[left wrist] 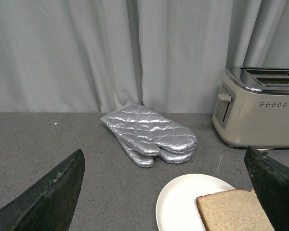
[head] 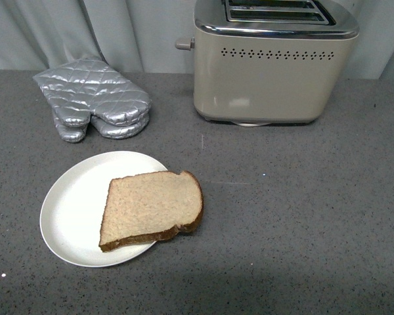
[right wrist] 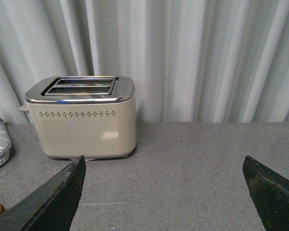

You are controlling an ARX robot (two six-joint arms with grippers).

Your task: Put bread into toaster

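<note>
place: staged kitchen set | signs: toaster (right wrist: 82, 120) ahead of right claw (right wrist: 164, 161), mitts (left wrist: 149, 134) ahead of left claw (left wrist: 164, 150), plate (head: 72, 203), speckled counter (head: 302, 216) | backdrop: grey curtain (left wrist: 86, 53)

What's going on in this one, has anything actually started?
Nothing is being handled yet. The bread lies flat on the white plate, with one edge hanging over the rim. The toaster stands at the back of the counter with no slice visible in its slots. The silver oven mitts lie to its left in the front view. The left gripper and the right gripper are both open and empty, and neither arm shows in the front view.
</note>
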